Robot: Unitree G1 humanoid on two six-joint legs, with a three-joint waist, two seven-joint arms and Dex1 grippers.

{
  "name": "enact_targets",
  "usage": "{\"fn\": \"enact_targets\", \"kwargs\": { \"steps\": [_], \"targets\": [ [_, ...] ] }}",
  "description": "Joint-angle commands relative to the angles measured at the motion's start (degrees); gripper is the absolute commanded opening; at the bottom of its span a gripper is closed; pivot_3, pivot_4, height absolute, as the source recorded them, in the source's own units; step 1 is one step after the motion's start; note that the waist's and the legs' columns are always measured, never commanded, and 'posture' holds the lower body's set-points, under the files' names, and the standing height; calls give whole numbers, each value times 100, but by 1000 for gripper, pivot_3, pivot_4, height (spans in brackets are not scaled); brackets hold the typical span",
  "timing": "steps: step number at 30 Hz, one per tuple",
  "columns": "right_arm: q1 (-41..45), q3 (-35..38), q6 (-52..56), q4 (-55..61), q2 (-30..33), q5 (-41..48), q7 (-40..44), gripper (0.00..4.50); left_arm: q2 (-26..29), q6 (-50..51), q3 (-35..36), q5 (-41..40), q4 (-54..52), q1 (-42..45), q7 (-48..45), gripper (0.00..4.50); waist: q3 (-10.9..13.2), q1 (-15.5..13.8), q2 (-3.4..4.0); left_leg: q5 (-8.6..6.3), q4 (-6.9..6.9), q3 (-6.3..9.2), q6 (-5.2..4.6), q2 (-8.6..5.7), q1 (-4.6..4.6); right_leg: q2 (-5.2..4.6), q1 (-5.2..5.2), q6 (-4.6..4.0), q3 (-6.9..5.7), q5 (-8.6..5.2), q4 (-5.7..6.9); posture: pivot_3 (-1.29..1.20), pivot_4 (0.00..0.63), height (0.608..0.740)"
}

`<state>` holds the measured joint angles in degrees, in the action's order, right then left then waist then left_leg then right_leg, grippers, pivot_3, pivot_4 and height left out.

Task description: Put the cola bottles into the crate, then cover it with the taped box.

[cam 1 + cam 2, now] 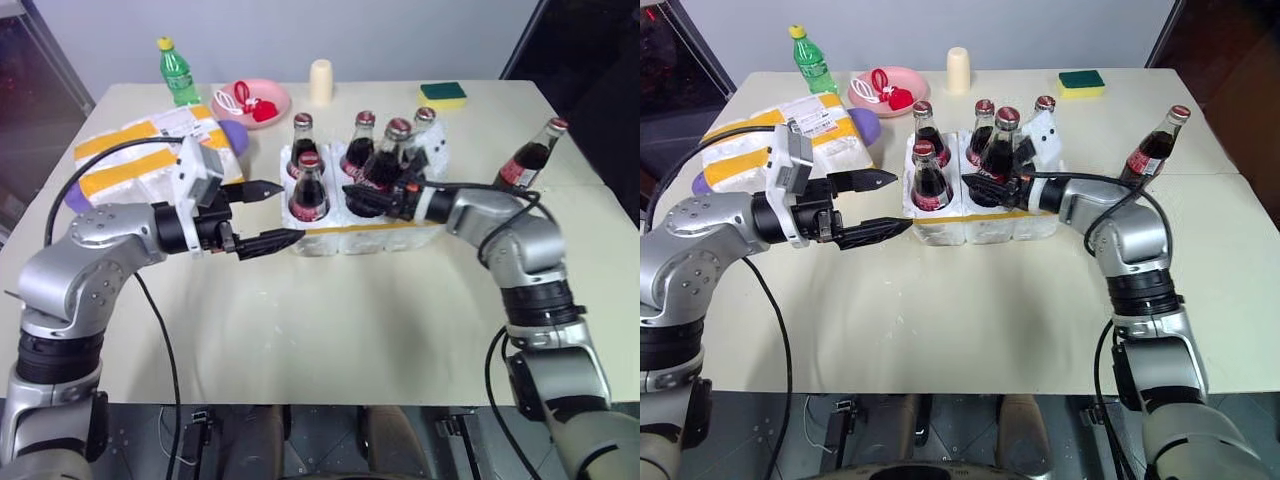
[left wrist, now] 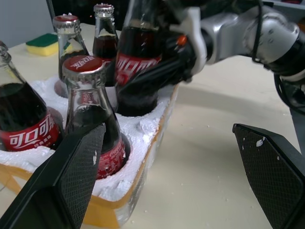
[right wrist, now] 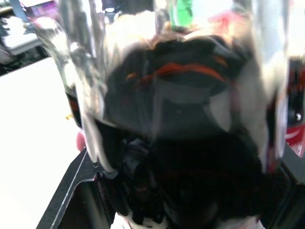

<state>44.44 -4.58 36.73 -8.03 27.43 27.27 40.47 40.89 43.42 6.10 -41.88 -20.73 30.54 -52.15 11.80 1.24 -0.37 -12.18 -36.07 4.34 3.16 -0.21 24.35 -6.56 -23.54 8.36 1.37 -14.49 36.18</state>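
Observation:
The crate (image 1: 335,240), a white foam tray with a yellow tape band, stands mid-table. Several cola bottles (image 1: 309,190) stand upright in its wells. My right gripper (image 1: 362,195) is opening around one more cola bottle (image 1: 385,160), which leans with its base at a front well (image 2: 138,102). A last cola bottle (image 1: 530,155) stands alone on the table to the right. My left gripper (image 1: 290,212) is open, level, just left of the crate's front corner, holding nothing. The taped box (image 1: 140,160) lies at the back left.
Behind the crate are a green plastic bottle (image 1: 178,72), a pink plate (image 1: 250,100) with red items, a cream cup (image 1: 320,80) and a green-yellow sponge (image 1: 442,93). A purple object (image 1: 235,135) lies beside the taped box. Bare tabletop (image 1: 330,330) spreads in front.

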Motion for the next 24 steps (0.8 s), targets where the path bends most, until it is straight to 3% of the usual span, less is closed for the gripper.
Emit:
{"fn": "enact_targets", "kwargs": {
  "steps": [1, 3, 10, 16, 20, 24],
  "targets": [
    [376, -64, -235, -429, -170, -392, -112, 3867, 16, -124, 55, -22, -176, 63, 24, 4500, -1, 17, -1, 1, 0, 0, 1, 0, -1, 0, 0, -1, 0, 0, 1, 0, 150, 739],
    [433, -60, -328, -554, -197, -564, -159, 4442, 2, -140, 17, -14, -151, 98, 10, 4500, -3, 27, -5, 2, 0, 0, 4, 0, -16, 2, 12, -3, 1, 2, 2, 0, 150, 739],
    [-24, 984, 448, 951, 330, -9, -339, 4442, -7, -159, -49, -4, -57, 205, -63, 4500, -3, -59, -5, 3, 0, 4, 6, 0, -15, 2, 14, -3, 0, 2, 3, 0, 150, 739],
    [-1108, 2676, 1869, 2584, 1241, 980, -694, 4442, -3, -215, -113, 44, 1, 201, -152, 4500, -3, -61, -5, 2, -1, 10, 4, -1, 0, 0, 12, -3, -7, 2, -5, 0, 150, 739],
    [-1857, 3074, 1535, 2241, 1811, 175, -1181, 4442, -57, -303, -224, 105, 134, 332, -226, 4500, -5, 54, -3, 3, -4, 3, 4, 0, -14, 1, 17, -6, -1, 0, -3, 0, 150, 739],
    [-1930, 2988, 863, 1523, 1768, -276, -1453, 4442, -112, -373, -302, 144, 198, 425, -274, 4500, -6, 30, -7, 3, -9, -3, 3, 0, -23, 1, 28, -8, 6, 1, -6, 0, 150, 739]
  ]
}}
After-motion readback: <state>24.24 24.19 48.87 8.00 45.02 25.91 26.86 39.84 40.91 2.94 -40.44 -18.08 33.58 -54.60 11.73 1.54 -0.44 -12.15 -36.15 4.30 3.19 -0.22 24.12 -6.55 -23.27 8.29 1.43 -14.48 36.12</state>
